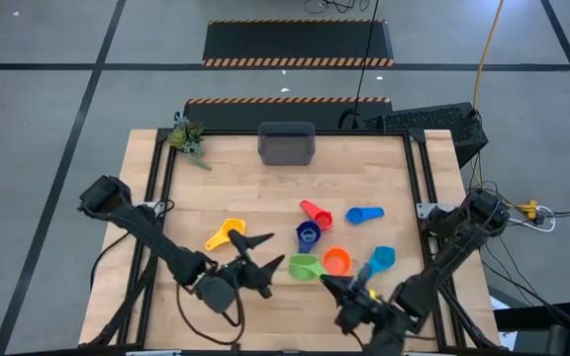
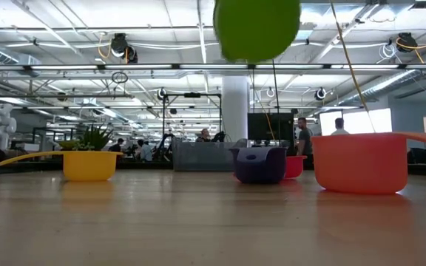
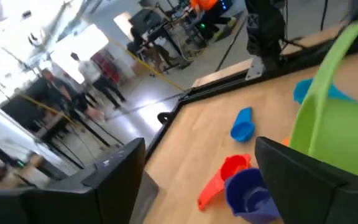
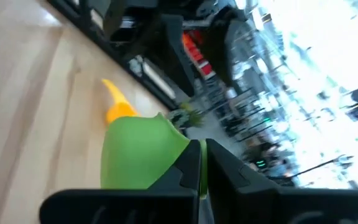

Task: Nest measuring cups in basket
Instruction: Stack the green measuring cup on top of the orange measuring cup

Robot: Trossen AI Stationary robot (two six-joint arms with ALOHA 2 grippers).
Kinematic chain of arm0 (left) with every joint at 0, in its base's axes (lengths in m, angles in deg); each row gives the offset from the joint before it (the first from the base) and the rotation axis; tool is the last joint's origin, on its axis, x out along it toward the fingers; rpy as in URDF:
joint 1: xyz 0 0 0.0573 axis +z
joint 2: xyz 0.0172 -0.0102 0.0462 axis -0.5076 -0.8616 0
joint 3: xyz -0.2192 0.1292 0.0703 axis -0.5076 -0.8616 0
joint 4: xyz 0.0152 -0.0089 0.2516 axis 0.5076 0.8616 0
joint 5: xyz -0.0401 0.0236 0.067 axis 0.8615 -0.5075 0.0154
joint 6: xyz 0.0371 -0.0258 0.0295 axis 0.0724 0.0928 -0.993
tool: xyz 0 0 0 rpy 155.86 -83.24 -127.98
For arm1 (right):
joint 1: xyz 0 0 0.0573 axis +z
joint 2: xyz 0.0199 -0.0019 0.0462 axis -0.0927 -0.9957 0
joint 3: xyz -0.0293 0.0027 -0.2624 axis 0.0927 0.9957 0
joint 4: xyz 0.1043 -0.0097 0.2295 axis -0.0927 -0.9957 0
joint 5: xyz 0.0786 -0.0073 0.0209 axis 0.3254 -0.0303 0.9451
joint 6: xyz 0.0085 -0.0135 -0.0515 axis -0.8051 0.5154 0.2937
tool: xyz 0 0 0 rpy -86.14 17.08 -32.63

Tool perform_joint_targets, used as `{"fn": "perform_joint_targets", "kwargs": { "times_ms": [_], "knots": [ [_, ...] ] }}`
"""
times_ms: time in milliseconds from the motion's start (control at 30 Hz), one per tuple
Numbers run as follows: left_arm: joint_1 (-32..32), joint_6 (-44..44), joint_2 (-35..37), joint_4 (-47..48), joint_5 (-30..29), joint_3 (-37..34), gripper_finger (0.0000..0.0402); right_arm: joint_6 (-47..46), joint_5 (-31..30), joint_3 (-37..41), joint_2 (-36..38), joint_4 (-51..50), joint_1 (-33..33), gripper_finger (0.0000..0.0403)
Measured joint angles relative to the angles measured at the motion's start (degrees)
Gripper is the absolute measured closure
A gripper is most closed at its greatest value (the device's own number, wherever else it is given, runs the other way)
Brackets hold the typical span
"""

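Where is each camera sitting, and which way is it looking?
High view: above the table, looking straight down; the left end effector shows open, the right end effector shut on the green cup.
Low view: at tabletop height, looking level across it; no arm shows.
Left wrist view: on the left arm, looking past its fingers across the table.
Right wrist view: on the right arm, looking past its fingers at the cup.
Shared: the green cup appears in all four.

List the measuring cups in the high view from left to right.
yellow cup → green cup → orange cup → blue cup → cyan cup. The dark blue and red cups overlap the green one's span, so they are left out.
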Motion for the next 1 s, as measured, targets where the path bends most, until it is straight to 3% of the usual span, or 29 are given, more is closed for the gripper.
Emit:
{"fn": "perform_joint_targets", "kwargs": {
  "times_ms": [200,267,433,733,900,1000],
  "knots": [
    [-1.06,14.94,4.81,12.84,-0.04,0.04,0.0136,13.01,-10.03,-3.35,-0.18,6.52,5.07,0.0403],
    [-1.22,18.69,5.53,15.84,0.04,0.02,0.015,17.68,-10.04,-3.48,-0.06,10.63,6.38,0.0403],
    [-1.29,23.48,5.97,18.62,0.28,0.02,0.0179,17.76,-10.16,-4.46,0.54,10.6,8.18,0.0403],
    [-1.42,27.55,5.97,18.53,3.89,0.02,0.0199,7.05,-10.08,-2.71,0.51,10.7,8.35,0.0403],
    [-2.51,31.47,5.97,18.5,6.55,0.02,0.0199,-8.19,-9.83,-1.5,0.48,14.44,8.33,0.0403],
    [-3.1,33.35,5.97,18.33,7.29,0.02,0.0199,-11.83,-5.45,-1.42,-0.34,17.41,7.36,0.0403]
  ]
}}
